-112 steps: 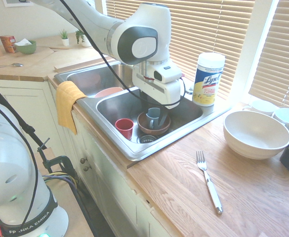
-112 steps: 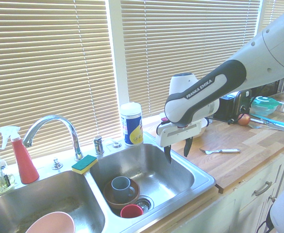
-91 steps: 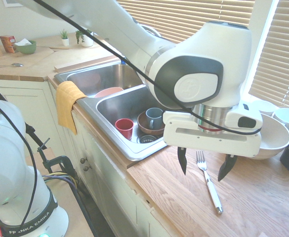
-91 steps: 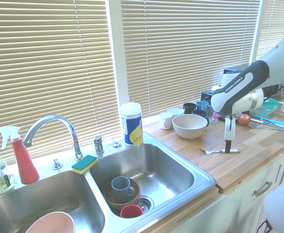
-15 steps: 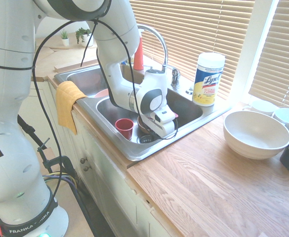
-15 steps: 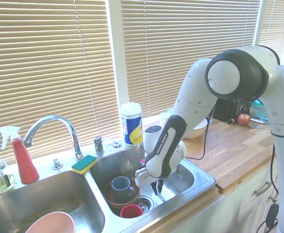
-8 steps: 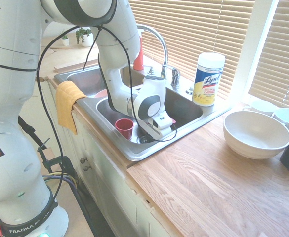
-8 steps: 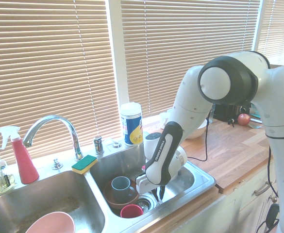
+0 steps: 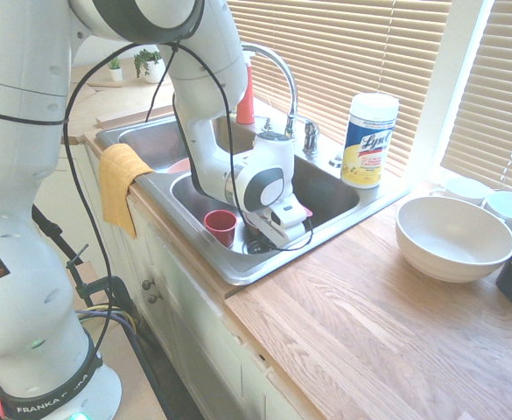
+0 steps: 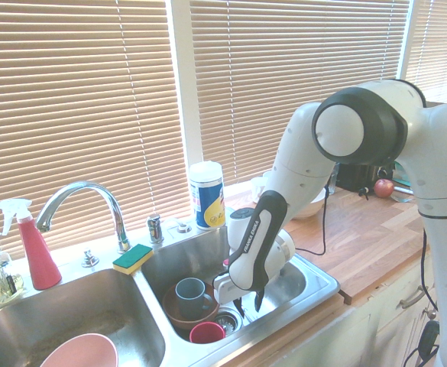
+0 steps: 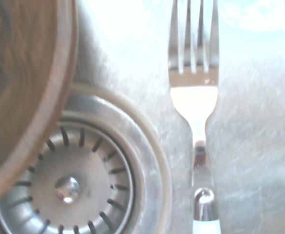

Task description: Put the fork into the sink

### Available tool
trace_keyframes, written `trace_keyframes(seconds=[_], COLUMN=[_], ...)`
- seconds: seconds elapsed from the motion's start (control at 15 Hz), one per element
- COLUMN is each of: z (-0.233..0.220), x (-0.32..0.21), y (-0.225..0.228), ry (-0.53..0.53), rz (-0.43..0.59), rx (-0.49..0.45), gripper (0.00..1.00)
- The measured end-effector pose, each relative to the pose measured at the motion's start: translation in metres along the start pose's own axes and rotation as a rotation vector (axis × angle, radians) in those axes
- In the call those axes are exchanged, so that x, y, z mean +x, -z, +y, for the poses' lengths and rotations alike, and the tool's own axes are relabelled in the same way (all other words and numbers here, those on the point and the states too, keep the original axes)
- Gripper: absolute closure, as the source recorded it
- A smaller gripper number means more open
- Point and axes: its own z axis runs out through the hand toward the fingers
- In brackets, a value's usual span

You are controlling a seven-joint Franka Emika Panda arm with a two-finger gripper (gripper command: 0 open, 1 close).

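White-handled table fork (image 11: 196,102) lies in the stainless-steel sink (image 10: 324,290) beside the strainer basket (image 11: 86,170), gripper (image 10: 249,307) jaws spread apart; a sideways retreat could knock the red cup (image 10: 207,332)

Around the drain strainer (image 11: 66,187), the brown bowl (image 11: 23,73) and red cup (image 10: 207,332) block; beyond the fork (image 11: 196,105), bare basin floor gives passage.
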Motion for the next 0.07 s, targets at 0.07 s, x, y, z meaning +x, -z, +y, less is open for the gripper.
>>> trace_keyframes(seconds=[0.07], z=[0.0003], x=[0.0027], y=[0.0187], ry=[0.001], rz=[0.016], rx=[0.024], gripper=[0.0])
